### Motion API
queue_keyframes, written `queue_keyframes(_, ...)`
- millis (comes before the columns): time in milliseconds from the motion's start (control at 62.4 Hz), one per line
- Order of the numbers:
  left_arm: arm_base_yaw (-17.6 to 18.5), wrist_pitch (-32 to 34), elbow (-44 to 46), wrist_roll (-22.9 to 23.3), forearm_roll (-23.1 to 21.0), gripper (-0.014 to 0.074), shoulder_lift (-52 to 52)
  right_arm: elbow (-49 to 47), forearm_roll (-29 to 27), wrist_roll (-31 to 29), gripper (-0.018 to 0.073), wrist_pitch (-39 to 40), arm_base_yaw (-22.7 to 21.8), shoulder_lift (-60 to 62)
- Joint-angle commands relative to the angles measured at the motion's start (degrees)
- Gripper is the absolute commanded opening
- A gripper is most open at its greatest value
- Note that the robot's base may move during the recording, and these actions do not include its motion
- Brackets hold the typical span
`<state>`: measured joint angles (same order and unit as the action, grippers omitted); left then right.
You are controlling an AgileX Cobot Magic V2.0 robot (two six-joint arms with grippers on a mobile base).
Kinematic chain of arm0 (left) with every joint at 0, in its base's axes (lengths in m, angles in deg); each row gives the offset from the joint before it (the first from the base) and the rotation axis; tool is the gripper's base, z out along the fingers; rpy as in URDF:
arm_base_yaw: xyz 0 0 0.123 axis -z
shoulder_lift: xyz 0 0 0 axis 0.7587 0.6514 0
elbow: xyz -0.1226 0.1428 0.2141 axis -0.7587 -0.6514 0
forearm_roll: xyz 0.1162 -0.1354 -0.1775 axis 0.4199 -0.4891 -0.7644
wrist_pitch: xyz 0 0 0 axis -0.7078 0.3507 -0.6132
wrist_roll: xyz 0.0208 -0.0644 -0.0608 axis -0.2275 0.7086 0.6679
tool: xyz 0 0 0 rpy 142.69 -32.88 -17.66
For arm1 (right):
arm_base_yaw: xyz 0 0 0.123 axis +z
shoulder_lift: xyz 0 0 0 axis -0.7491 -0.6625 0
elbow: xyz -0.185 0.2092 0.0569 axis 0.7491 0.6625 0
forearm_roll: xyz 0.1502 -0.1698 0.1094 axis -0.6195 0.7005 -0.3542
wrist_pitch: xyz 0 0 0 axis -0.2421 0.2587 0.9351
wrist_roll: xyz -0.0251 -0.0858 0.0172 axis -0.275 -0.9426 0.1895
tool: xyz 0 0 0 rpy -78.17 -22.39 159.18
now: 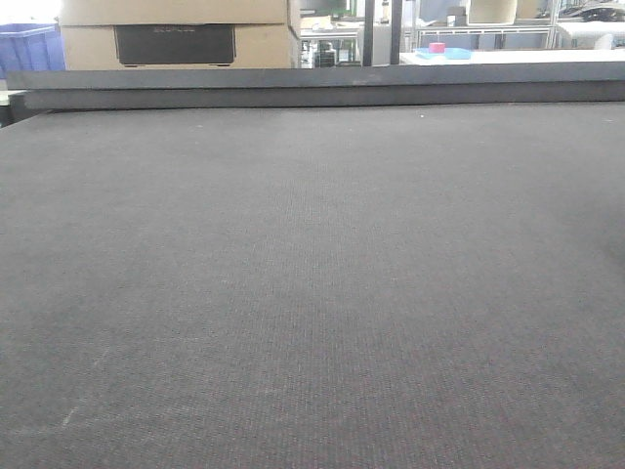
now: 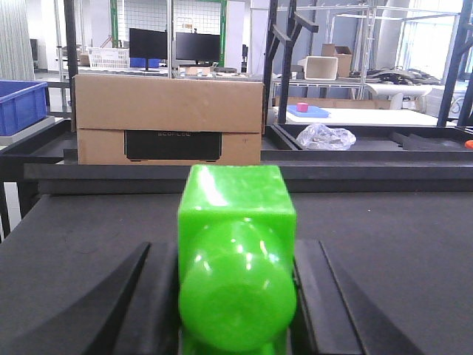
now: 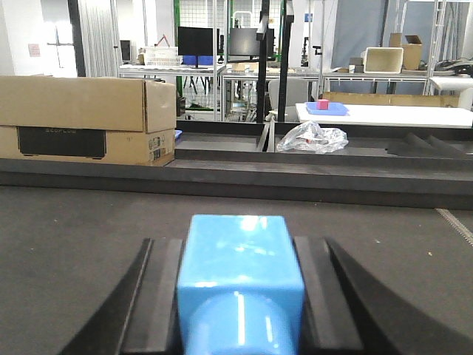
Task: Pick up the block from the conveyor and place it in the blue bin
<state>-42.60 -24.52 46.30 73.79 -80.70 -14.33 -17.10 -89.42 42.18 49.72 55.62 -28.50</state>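
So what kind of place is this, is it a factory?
Probably a workshop or robot lab: there's a wide dark grey woven conveyor belt, a brown cardboard box behind it, and black computer monitors on benches farther back.

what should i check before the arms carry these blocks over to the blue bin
1. Left gripper shut on the bright green plastic block: ok.
2. Right gripper shut on the light blue plastic block: ok.
3. Blue plastic bin in sight: ok, far left, beyond the raised rail of the dark grey woven conveyor belt.
4. Bin interior free: cannot tell, hidden.
5. Brown cardboard box beside the bin out of the path: cannot tell.
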Motion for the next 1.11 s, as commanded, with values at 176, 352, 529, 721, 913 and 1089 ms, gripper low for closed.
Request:
queue_keyframes(176, -0.3, 1.6, 0.6, 0.1, -0.7, -0.0111, -0.4, 0.1, 0.0, -0.2, -0.0167, 0.2, -0.1, 0.5)
queue_keyframes(352, -0.3, 2.0, 0.6, 0.1, -0.7, -0.0111, -0.4, 0.1, 0.0, -0.2, -0.0167, 0.4, -0.1, 0.4)
queue_keyframes(529, -0.3, 2.0, 0.6, 0.1, -0.7, -0.0111, -0.4, 0.1, 0.0, -0.2, -0.0167, 0.4, -0.1, 0.4)
queue_keyframes(721, -0.3, 2.0, 0.6, 0.1, -0.7, -0.0111, -0.4, 0.1, 0.0, -0.2, -0.0167, 0.4, -0.1, 0.4)
queue_keyframes(913, -0.3, 2.0, 0.6, 0.1, -0.7, -0.0111, -0.4, 0.1, 0.0, -0.2, -0.0167, 0.4, -0.1, 0.4)
queue_keyframes(1089, -0.3, 2.0, 0.6, 0.1, -0.7, -0.0111, -0.4, 0.1, 0.0, -0.2, -0.0167, 0.4, -0.1, 0.4)
